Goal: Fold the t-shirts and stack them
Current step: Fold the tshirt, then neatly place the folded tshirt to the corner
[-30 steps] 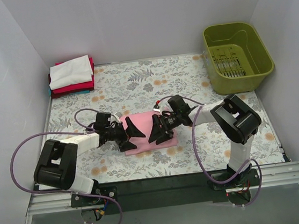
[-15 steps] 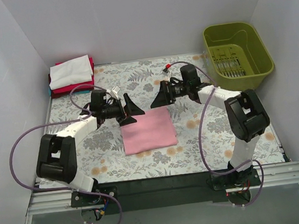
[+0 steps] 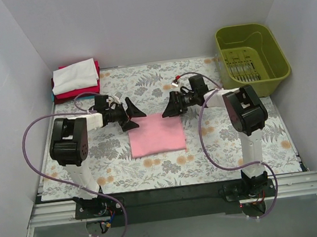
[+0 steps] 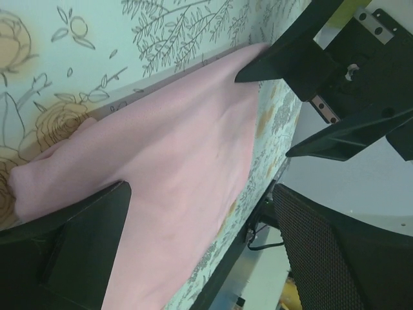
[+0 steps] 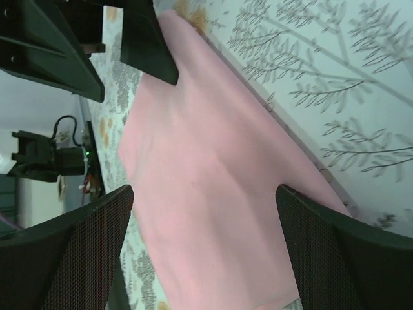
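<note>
A light pink t-shirt (image 3: 156,134) lies folded into a flat square on the floral cloth. My left gripper (image 3: 130,115) is open and empty at its far left corner, low over the cloth. My right gripper (image 3: 168,106) is open and empty at its far right corner. In the left wrist view the pink shirt (image 4: 181,168) lies between my open left gripper (image 4: 200,194), with the right gripper (image 4: 322,84) beyond. In the right wrist view the shirt (image 5: 213,194) fills the gap of the open right gripper (image 5: 205,194). A stack with a white shirt (image 3: 75,76) over a red shirt (image 3: 78,92) and a teal one (image 3: 58,99) sits at the back left.
An olive green plastic basket (image 3: 268,74) stands at the back right corner. White walls close in the table on the left, back and right. The floral table cloth (image 3: 219,151) covers the whole surface.
One second ago both grippers were on the pink shirt near its middle. They swung out past its far edge and now sit low at its far corners. The shirt lies flat and about as wide as before.
</note>
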`<state>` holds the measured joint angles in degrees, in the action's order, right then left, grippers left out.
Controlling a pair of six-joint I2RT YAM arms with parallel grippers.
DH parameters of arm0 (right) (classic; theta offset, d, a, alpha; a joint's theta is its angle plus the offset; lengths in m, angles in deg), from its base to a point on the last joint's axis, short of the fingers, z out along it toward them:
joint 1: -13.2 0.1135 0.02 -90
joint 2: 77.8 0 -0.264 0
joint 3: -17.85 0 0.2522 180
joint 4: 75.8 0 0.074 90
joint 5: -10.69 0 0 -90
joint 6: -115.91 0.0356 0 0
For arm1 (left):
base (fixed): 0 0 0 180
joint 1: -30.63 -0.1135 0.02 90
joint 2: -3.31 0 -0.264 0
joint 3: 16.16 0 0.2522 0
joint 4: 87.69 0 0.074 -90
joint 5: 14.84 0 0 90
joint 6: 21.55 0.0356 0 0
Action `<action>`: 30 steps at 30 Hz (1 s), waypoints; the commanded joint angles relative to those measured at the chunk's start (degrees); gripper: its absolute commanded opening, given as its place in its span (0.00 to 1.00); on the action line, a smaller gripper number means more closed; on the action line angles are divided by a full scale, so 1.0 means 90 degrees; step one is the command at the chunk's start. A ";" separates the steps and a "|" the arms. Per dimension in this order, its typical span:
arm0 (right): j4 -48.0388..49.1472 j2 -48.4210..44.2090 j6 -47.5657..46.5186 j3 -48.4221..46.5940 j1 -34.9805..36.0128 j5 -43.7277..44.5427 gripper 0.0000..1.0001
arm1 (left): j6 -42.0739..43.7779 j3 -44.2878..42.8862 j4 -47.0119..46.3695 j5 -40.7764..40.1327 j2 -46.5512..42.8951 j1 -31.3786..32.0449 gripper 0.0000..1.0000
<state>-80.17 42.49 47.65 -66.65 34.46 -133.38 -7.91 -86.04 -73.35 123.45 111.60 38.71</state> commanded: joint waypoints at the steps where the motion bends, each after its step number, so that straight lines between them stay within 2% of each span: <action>1: -0.0720 0.0199 -0.1252 -0.0245 -0.0281 0.1182 0.98 | 0.0485 -0.0326 0.0043 -0.0502 0.0029 -0.0145 0.93; 6: -0.1519 -0.0054 -0.1546 -0.1143 -0.0438 0.0725 0.98 | 0.1081 -0.1146 0.0569 -0.0862 -0.0546 -0.0252 0.93; 8: -0.1638 -0.0571 -0.1565 -0.1338 -0.0302 0.0568 0.98 | 0.1674 -0.1555 0.1133 -0.1214 -0.0984 -0.0292 0.93; 10: -0.1930 -0.1184 -0.1740 -0.1369 -0.0156 0.0616 0.98 | 0.1969 -0.1558 0.1312 -0.1807 -0.1395 -0.0360 0.93; 13: -0.2573 -0.1917 -0.2656 -0.1300 0.0381 0.1249 0.98 | 0.2010 -0.1499 0.1778 -0.2414 -0.2235 -0.0536 0.93; 14: -0.2731 -0.2085 -0.3201 -0.1252 0.0788 0.1889 0.98 | 0.2010 -0.1576 0.2052 -0.2465 -0.2363 -0.0594 0.93; 17: -0.3092 -0.2574 -0.3907 -0.1008 0.1581 0.3655 0.98 | 0.2244 -0.1928 0.3194 -0.2641 -0.2540 -0.0780 0.93; 20: -0.3143 -0.2760 -0.4309 -0.0841 0.2693 0.4704 0.98 | 0.2186 -0.2095 0.4123 -0.2389 -0.2511 -0.0897 0.93; 21: -0.3133 -0.2779 -0.4542 -0.0783 0.2909 0.4940 0.98 | 0.2147 -0.2037 0.4241 -0.2262 -0.2540 -0.1236 0.93; 23: -0.2929 -0.2848 -0.4923 -0.0492 0.3591 0.5660 0.98 | 0.2000 -0.1686 0.4291 -0.1979 -0.2743 -0.1404 0.93; 26: -0.2889 -0.2653 -0.5286 -0.0363 0.4169 0.5978 0.96 | 0.2039 -0.1382 0.4418 -0.2006 -0.2843 -0.1522 0.93; 30: -0.2947 -0.2136 -0.5120 -0.0635 0.4464 0.6171 0.81 | 0.2165 -0.1177 0.4652 -0.2104 -0.2872 -0.1590 0.92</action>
<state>-106.20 21.18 3.78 -70.69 73.93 -84.66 10.32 -97.16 -35.28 104.09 88.08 24.52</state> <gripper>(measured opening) 0.839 0.922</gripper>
